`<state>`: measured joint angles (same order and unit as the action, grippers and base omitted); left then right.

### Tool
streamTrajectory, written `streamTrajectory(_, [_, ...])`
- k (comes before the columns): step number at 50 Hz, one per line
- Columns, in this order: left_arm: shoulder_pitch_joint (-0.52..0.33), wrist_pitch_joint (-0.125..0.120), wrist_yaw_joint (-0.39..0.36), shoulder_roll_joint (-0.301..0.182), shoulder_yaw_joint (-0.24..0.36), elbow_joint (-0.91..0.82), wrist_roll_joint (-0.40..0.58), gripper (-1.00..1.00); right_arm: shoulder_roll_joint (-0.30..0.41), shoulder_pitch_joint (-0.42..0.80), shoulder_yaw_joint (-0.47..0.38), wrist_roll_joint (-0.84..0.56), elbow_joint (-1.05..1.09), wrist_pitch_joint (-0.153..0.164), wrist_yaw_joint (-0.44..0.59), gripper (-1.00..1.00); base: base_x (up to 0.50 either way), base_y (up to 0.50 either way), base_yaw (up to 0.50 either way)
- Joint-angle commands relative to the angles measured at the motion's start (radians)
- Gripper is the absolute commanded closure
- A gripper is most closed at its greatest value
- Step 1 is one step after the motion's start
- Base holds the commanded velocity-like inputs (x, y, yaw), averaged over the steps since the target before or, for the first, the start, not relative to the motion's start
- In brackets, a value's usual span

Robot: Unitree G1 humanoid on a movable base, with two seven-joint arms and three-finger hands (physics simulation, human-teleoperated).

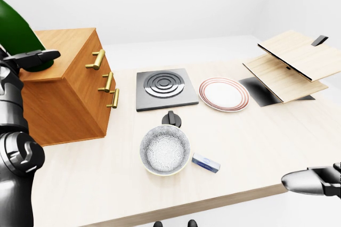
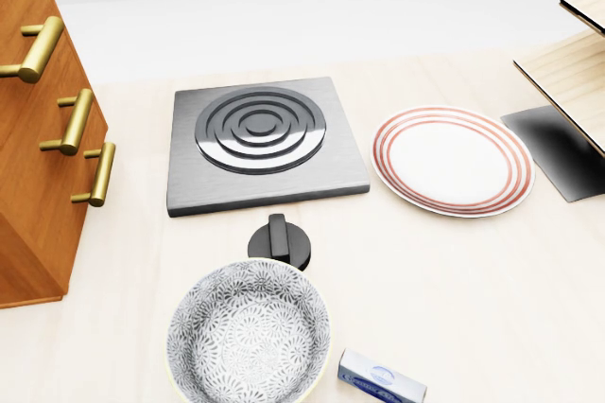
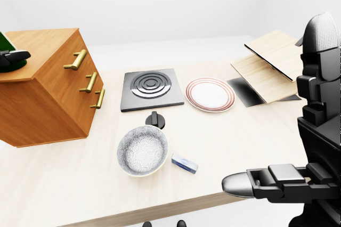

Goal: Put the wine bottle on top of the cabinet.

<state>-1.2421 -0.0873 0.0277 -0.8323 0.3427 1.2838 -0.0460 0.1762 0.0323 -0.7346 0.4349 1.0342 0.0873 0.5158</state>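
The green wine bottle (image 1: 15,31) shows at the far left of the left-eye view, leaning, with its base over the top of the wooden cabinet (image 1: 66,91). My left hand (image 1: 36,58) has a black finger across the bottle's base and looks shut on it. Most of the bottle is cut off by the view's edge. The right-eye view shows only a sliver of the bottle (image 3: 5,42) on the cabinet's top (image 3: 37,46). My right hand (image 3: 250,184) hangs low at the bottom right, beside the table's near edge, fingers stretched out and holding nothing.
On the table stand a grey hob (image 2: 260,143), a red-rimmed plate (image 2: 452,159), a patterned bowl (image 2: 248,332), a black knob (image 2: 279,242) and a small blue box (image 2: 381,379). Slanted wooden boards (image 1: 290,62) over a dark mat (image 2: 560,149) occupy the right.
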Motion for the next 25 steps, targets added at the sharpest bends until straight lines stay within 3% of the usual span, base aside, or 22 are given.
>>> streamTrajectory(1, [0.033,0.000,0.004,0.001,-0.019,0.025,0.001,-1.00,-0.002,0.021,0.015,-0.035,0.008,0.000,0.016,-1.00,0.00,0.00,0.00])
streamTrajectory(11, [0.001,0.000,0.013,-0.024,-0.029,0.017,0.011,-1.00,-0.009,0.029,0.020,-0.063,0.009,0.000,0.034,-1.00,0.00,0.00,0.00])
streamTrajectory(13, [0.023,0.000,0.043,-0.035,-0.018,0.010,0.003,-1.00,-0.007,0.031,0.014,-0.066,0.010,0.000,0.043,-1.00,0.00,0.00,0.00])
streamTrajectory(18, [0.006,0.000,0.068,-0.092,-0.014,-0.011,-0.008,-1.00,0.002,0.050,0.007,-0.072,0.013,0.000,0.048,-1.00,0.00,0.00,0.00])
streamTrajectory(25, [-0.124,0.000,0.001,-0.199,-0.041,-0.096,-0.021,-1.00,-0.007,0.049,0.041,-0.097,-0.004,0.000,0.047,-1.00,0.00,0.00,0.00])
